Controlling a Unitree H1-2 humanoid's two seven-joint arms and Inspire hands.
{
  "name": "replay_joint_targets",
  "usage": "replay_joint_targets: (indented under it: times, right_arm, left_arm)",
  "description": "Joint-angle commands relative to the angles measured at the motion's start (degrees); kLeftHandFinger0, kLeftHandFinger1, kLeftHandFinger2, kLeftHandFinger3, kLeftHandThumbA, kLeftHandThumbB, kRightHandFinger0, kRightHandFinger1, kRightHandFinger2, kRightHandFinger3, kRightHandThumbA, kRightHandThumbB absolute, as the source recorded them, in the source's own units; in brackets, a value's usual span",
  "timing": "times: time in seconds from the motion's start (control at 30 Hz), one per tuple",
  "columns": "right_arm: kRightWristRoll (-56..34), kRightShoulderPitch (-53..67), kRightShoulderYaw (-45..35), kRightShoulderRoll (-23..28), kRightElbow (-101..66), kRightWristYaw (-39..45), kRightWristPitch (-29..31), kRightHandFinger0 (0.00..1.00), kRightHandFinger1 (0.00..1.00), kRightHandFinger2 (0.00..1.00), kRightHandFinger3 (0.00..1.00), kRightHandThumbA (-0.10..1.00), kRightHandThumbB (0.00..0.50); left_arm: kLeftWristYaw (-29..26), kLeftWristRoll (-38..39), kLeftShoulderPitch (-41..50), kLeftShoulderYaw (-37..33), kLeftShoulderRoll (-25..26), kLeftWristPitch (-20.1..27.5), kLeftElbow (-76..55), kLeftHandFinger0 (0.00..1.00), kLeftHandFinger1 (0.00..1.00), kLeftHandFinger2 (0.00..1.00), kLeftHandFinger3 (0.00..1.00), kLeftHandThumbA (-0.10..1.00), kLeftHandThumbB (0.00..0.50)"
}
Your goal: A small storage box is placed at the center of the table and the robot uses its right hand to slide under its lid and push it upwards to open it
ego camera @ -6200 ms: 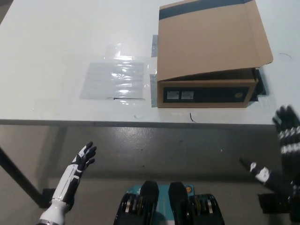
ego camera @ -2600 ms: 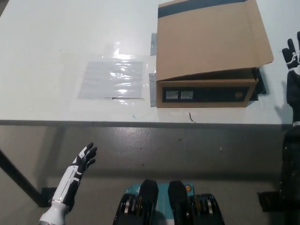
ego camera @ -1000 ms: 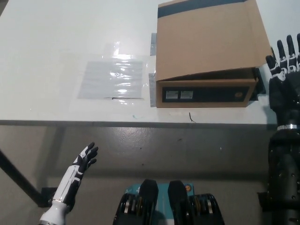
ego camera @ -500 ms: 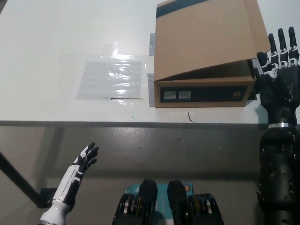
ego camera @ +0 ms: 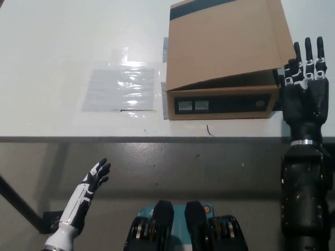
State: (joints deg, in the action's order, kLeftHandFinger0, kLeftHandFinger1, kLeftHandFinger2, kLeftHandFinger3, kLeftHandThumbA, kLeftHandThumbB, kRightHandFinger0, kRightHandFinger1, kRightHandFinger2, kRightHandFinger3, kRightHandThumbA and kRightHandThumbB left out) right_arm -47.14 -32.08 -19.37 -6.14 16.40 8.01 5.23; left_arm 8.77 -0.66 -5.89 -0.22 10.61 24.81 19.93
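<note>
Moved in from the right edge, the right hand (ego camera: 303,97) now stands beside the box (ego camera: 222,99).
Its fingers (ego camera: 307,52) are spread and hold nothing, near the partly raised lid (ego camera: 227,44), probably to slide under; the box sits near the table's (ego camera: 63,47) front edge; the left hand (ego camera: 95,177) hangs open below.

Brown cardboard storage box (ego camera: 222,102) (lid (ego camera: 225,44) slightly raised) on table.

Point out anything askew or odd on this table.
The brown cardboard box's lid sits tilted, lifted higher on the side by the black right hand. A clear plastic sheet lies flat beside the box. The white left hand rests below the table.
</note>
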Motion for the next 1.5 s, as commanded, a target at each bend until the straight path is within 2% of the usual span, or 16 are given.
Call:
replay_joint_targets:
  times: [0.0, 0.3, 0.5, 0.73, 1.1, 1.47]
  right_arm:
    - [-3.15, -3.20, 1.70, -2.53, -0.17, 1.16, -4.82, 1.00, 1.00, 1.00, 1.00, 1.00, 0.301]
    - [-12.50, -6.64, -3.21, -4.55, 1.26, -2.64, -7.12, 1.00, 1.00, 1.00, 1.00, 1.00, 0.326]
    - [-15.73, -7.50, -4.83, -4.60, 0.94, -3.20, -8.69, 1.00, 1.00, 1.00, 1.00, 1.00, 0.320]
    - [-17.15, -8.25, -5.30, -4.68, 0.30, -4.93, -9.34, 1.00, 1.00, 1.00, 1.00, 1.00, 0.330]
    - [-18.22, -9.81, -4.86, -6.72, -0.41, -6.30, -9.84, 1.00, 1.00, 1.00, 1.00, 1.00, 0.310]
    - [-17.32, -11.91, -4.18, -7.59, -4.85, -7.83, -10.39, 1.00, 1.00, 1.00, 1.00, 1.00, 0.316]
  left_arm:
    - [0.27, 0.70, -1.23, 0.12, 0.72, 1.77, -1.05, 1.00, 1.00, 1.00, 1.00, 1.00, 0.500]
    - [0.36, 0.78, -1.57, 0.19, 0.87, 2.01, -0.76, 1.00, 1.00, 1.00, 1.00, 1.00, 0.500]
    - [0.24, 0.41, -1.48, 0.10, 0.84, 1.80, -1.19, 1.00, 1.00, 1.00, 1.00, 1.00, 0.500]
    - [0.35, 0.46, -1.59, 0.11, 0.99, 2.11, -0.86, 1.00, 1.00, 1.00, 1.00, 1.00, 0.500]
    - [0.57, 0.89, -1.86, 0.13, 0.95, 1.93, -0.98, 1.00, 1.00, 1.00, 1.00, 1.00, 0.500]
    - [0.33, 0.22, -1.67, 0.03, 1.00, 1.16, -1.58, 1.00, 1.00, 1.00, 1.00, 1.00, 0.500]
